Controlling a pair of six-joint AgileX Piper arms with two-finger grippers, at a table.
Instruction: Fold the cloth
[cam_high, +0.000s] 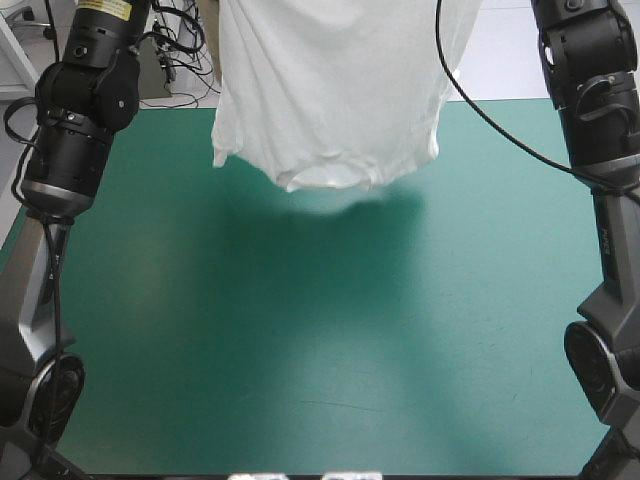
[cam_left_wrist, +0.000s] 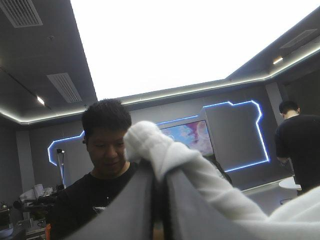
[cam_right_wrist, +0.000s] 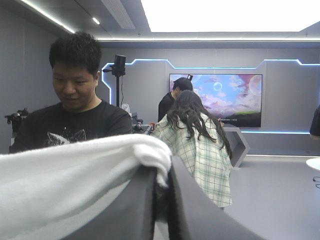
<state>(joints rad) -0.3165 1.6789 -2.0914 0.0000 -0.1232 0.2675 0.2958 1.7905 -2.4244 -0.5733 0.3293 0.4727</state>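
Two grippers hold the T-shirt (cam_high: 330, 90) raised. It hangs in the upper middle of the high view, neck opening lowest, over the far part of the teal-green cover (cam_high: 300, 360), with its shadow just below. The left gripper (cam_left_wrist: 159, 175) is pinched almost closed on a bunched white edge rising between its black fingers (cam_left_wrist: 125, 215). The right gripper (cam_right_wrist: 162, 180) clamps the cloth likewise, fabric draped over one finger.
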